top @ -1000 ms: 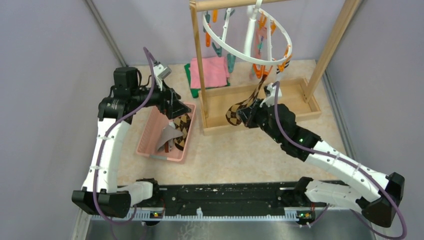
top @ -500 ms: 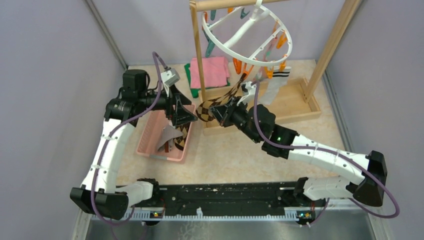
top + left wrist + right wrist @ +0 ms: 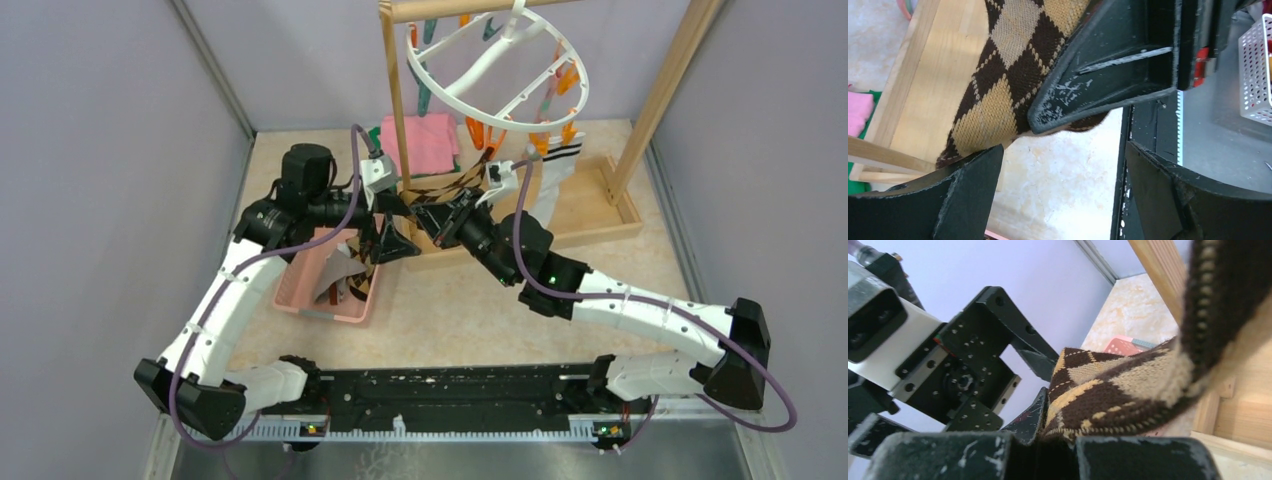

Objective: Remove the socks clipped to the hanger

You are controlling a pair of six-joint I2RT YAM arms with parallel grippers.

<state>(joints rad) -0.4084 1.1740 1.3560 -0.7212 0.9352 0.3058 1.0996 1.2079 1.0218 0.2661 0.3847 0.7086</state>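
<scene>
Right fingers [image 3: 938,455], clamped on an argyle sock [image 3: 1008,65], had dragged it leftward, tilting the hanger [image 3: 486,57]. The sock apparently remained clipped, and the left fingers [image 3: 963,195] gaped wide alongside.

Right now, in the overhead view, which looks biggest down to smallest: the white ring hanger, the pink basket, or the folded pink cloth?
1. white ring hanger, though it hangs nearer the camera, which may flatter it
2. pink basket, partly covered
3. folded pink cloth
</scene>
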